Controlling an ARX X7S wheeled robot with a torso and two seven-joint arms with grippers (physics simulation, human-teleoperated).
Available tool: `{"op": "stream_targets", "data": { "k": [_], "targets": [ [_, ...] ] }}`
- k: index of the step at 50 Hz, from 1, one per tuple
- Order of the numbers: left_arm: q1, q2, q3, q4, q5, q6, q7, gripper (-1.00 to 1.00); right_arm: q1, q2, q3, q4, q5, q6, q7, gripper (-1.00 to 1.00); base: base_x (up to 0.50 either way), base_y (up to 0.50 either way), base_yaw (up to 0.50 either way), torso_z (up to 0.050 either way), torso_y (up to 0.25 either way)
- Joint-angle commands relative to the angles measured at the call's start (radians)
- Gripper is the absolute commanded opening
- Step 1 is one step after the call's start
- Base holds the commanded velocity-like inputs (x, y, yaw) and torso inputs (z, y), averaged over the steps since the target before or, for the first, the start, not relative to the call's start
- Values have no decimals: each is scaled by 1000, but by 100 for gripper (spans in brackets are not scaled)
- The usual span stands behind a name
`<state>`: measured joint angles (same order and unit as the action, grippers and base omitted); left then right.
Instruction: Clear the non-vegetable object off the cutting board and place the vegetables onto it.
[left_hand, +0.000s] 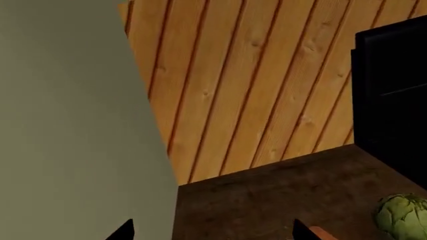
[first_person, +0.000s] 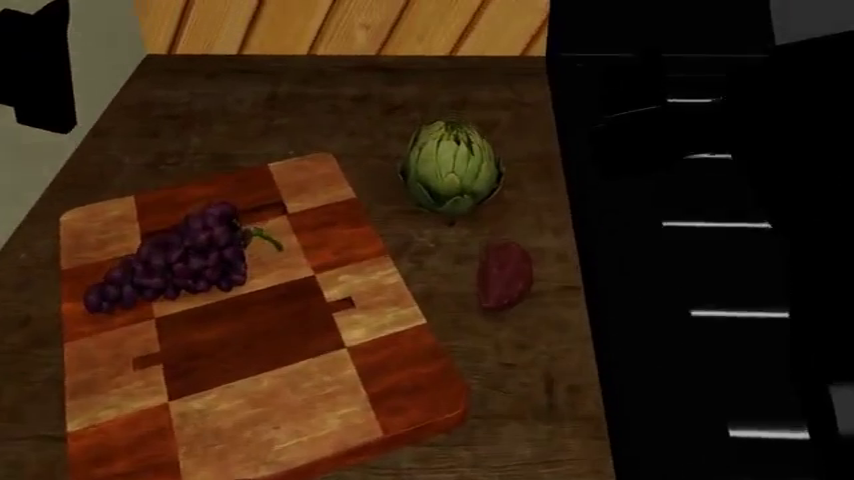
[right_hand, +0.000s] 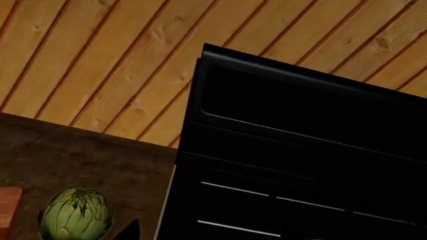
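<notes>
Dark brown worktop (first_person: 307, 100) with a mottled, matte surface, extending rearward to a wall of vertical light-wood planks (first_person: 334, 25) with reddish seams. A black appliance (first_person: 694, 200) with thin horizontal pale lines across its front adjoins the worktop's right edge; its upper panel (right_hand: 300, 105) stands against the planks. A plain pale grey-green wall (left_hand: 67, 115) borders the worktop's left side, meeting the planking at the rear corner.

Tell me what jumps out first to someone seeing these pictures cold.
The patchwork cutting board fills the near left of the dark table, with a purple grape bunch lying on its far end. Just past the board's right edge stands a green artichoke, with a small reddish root nearer, beside a black appliance.
</notes>
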<state>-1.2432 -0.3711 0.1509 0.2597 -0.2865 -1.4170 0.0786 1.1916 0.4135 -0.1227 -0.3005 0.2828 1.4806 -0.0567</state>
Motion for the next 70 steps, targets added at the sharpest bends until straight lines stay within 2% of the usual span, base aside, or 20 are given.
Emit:
{"op": "stream_targets", "data": {
  "k": [1, 18, 34, 42, 46, 50, 53, 59, 70],
  "targets": [
    [-14, 11, -12, 0, 2, 5, 35, 100, -2, -36, 38, -19, -43, 25, -44, 100, 500, 0, 0, 0, 0],
    [-19, -3, -1, -10, 0, 21, 36, 100, 19, -43, -2, -18, -13, 35, -60, 100, 500, 0, 0, 0, 1],
    [-15, -14, -12, 32, -9, -3, 26, 100, -11, -43, 20, -78, 10, 55, -51, 100, 500, 0, 0, 0, 1],
    [-13, -17, -11, 46, -13, -11, 23, 100, -9, -42, 34, -120, 54, 83, -59, 100, 0, 0, 0, 0, 0],
    [-15, -18, -10, 53, -15, -14, 22, 100, 17, -11, -4, -117, 206, 89, -11, 100, 0, 0, 0, 0, 0],
    [-15, -22, -6, 53, -17, -12, 22, 100, 55, 27, -33, -62, 444, 88, 131, 100, 0, 0, 0, 0, 0],
    [-15, -26, -7, 49, -17, -9, 23, 100, 73, 50, -66, -48, 587, 87, 171, 100, 0, 0, 0, 0, 0],
    [-22, -30, -9, 46, -20, -10, 23, 100, 104, 62, -104, -20, 775, 85, 230, 100, 0, 0, 0, 0, 0],
    [-53, -33, 6, 25, -22, -7, 25, 100, 162, 53, -179, 15, 950, 72, 281, 100, 0, 0, 0, 0, 0]
  ]
}}
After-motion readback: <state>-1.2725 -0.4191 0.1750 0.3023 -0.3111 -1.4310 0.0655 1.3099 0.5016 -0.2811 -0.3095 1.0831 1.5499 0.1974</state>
